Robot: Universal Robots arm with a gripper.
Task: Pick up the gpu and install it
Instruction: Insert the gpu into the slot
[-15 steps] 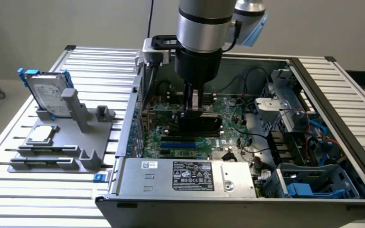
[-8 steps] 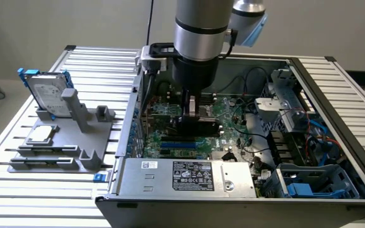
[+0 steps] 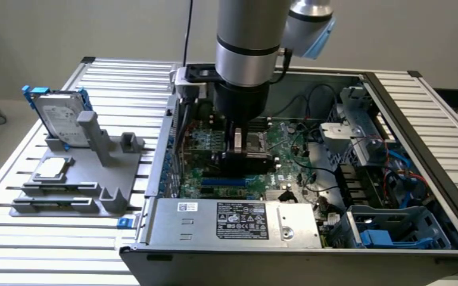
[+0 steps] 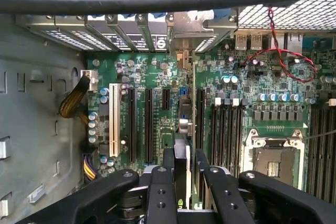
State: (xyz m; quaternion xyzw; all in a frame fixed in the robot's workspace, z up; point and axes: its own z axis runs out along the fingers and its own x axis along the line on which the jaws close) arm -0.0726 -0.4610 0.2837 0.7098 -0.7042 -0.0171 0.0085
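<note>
- As far as I could tell from beside the bench, the pick-up was done: the gripper (image 4: 184, 161) was down inside the open computer case (image 3: 395, 113), with the gpu (image 4: 182, 129) between its fingers (image 4: 202, 163).
- The fingers were drawn in partway and pressed against the two faces of the card. It stood on edge between them and ran out past the fingertips toward the back of the case.
- Under the fingertips lay the green motherboard (image 4: 157, 77). The card's lower edge ran along the board among the long black expansion slots (image 4: 148, 124), with slots on either side of the fingers and a white slot (image 4: 114, 119) further off to one side.
- Beyond the fingertips was the row of rear slot covers (image 4: 121, 27). A silver plate (image 4: 186, 38) in line with the card looked like its end bracket, though I could not be sure.
- Whether the card's edge was pushed home in its slot, I could not tell; the fingers hid that part.
- Off to the other side of the fingers sat the empty processor socket (image 4: 273, 163), well apart from the card.
- Outside the case, well away from the gripper (image 3: 246, 152), the grey fixture (image 3: 78, 179) held the hard drive (image 3: 58, 116) and the small silver chip (image 3: 52, 168).
- My judgement: the carrying was finished and the installing was under way. Seating the card and letting go of it were left.
</note>
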